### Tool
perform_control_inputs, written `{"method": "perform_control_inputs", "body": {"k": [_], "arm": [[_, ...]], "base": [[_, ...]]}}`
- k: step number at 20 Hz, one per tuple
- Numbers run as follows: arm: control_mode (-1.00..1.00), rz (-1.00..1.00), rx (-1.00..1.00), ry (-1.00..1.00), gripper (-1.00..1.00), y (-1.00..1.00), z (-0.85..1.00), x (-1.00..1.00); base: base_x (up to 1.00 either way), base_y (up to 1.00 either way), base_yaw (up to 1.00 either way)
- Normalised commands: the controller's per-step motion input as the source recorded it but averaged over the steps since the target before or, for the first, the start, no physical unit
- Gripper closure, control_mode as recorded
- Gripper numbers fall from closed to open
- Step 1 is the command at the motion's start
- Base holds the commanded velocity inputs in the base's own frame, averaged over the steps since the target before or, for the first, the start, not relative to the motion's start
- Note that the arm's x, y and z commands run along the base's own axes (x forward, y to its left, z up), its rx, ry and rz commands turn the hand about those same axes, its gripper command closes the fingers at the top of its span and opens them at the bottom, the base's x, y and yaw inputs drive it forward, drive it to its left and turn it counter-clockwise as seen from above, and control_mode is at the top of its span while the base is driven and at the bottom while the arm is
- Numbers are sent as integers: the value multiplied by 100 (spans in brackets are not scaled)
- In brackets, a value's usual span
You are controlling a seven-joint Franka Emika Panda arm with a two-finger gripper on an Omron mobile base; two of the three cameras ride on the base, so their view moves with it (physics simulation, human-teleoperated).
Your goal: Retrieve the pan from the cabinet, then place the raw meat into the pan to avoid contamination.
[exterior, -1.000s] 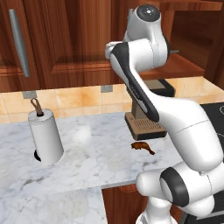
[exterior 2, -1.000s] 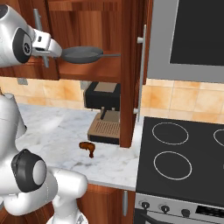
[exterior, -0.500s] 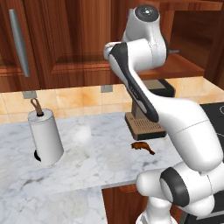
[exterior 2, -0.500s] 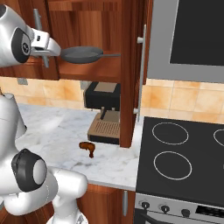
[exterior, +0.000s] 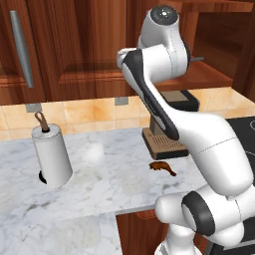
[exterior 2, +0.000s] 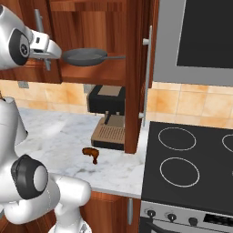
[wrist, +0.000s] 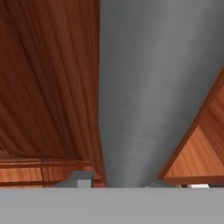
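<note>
The dark grey pan (exterior 2: 84, 57) hangs level inside the open reddish-brown wall cabinet (exterior 2: 104, 27), just above its floor, with its thin handle pointing right. My gripper (exterior 2: 58, 51) is shut on the pan's left rim. In the hand view the pan (wrist: 153, 87) is a broad grey surface running up from between the fingertips (wrist: 81, 178) of my gripper (wrist: 118, 181). My arm hides the pan body in the left base view, where the handle tip pokes out into the cabinet (exterior: 214, 45). The raw meat (exterior: 162, 167) (exterior 2: 90, 152) lies on the marble counter (exterior: 99, 174) before the coffee machine.
A black coffee machine (exterior 2: 107, 116) (exterior: 164, 142) stands under the cabinet. The open cabinet door (exterior 2: 136, 77) juts out edge-on beside it. A paper towel roll (exterior: 51, 155) stands at the left. A black stove (exterior 2: 191, 159) and microwave (exterior 2: 200, 36) are to the right.
The arm's elbow has drifted slightly left, and the hand with the pan has edged a little left with it. The meat has stayed put.
</note>
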Motion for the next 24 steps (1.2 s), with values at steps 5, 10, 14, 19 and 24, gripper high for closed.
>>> {"method": "perform_control_inputs", "body": {"k": [5, 10, 14, 19, 24], "arm": [[-100, -4, 0, 7, 100, 8, -3, -17], [-100, 0, -3, 3, 100, 22, -12, -32], [-100, 0, -5, 0, 100, 32, -12, -32], [-100, 0, -7, 0, 100, 39, -8, -31], [-100, 0, -7, 0, 100, 41, -5, -35]], "base": [[0, 0, 0], [0, 0, 0], [0, 0, 0], [0, 0, 0], [0, 0, 0]]}}
